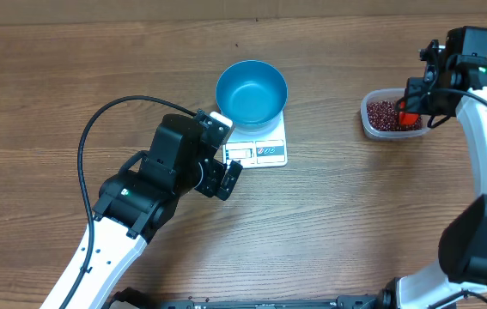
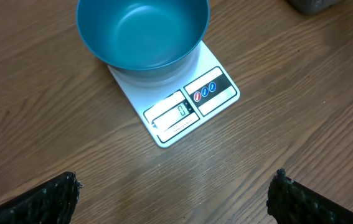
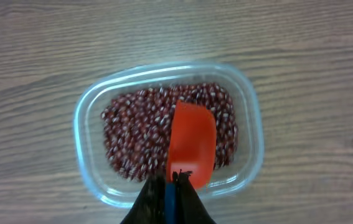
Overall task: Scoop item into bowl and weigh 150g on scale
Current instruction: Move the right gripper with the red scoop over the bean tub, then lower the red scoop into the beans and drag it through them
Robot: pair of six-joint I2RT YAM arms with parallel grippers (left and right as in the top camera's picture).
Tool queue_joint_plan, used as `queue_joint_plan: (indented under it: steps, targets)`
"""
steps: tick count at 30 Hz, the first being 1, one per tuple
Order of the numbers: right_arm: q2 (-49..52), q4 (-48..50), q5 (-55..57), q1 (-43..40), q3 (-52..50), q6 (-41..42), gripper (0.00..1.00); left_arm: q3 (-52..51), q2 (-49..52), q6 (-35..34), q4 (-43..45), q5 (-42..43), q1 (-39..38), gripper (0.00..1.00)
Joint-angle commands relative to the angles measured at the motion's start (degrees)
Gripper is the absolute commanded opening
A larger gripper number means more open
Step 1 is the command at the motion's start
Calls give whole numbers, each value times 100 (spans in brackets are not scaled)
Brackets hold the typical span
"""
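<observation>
1. Landmark: the scale [image 2: 188,102], flat and white, lies on the wooden surface [image 1: 71,69]. Its display window and label panel run along the edge nearest the left arm.
2. The bowl [image 2: 142,31] sits upright on the scale and covers most of the platform, leaving the display edge free. Its inner wall and floor show plain blue.
3. The display shows one dark digit that looks like a zero, though it is too small to be sure.
4. The left pincer [image 2: 175,186] stands with its jaws wide apart and grips nothing. In the overhead view it hangs just beside the scale's display-side corner, on the left arm's side. It is well above the surface.
5. The beans [image 3: 132,137] lie as a loose maroon heap in a clear tub [image 3: 89,106]. The tub stands well apart from the scale, on the right arm's side, and rests on the surface.
6. The right pincer [image 3: 175,190] is closed on the handle of an orange-red scoop [image 3: 192,143].
7. The scoop blade reaches over the beans, inside the tub's rim and off-centre toward one long wall. I cannot tell whether the blade touches the heap.
</observation>
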Motion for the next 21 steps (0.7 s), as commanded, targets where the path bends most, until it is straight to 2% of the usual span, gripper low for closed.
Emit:
queue_joint_plan:
  steps: [1, 10, 21]
  targets:
    - [153, 170, 269, -22, 146, -136, 4, 138, 35, -55, 17, 87, -15, 100]
    - [214, 131, 761, -22, 144, -306, 4, 138, 35, -55, 17, 87, -15, 100]
    - [474, -85, 417, -22, 144, -238, 4, 138, 35, -55, 17, 87, -15, 100]
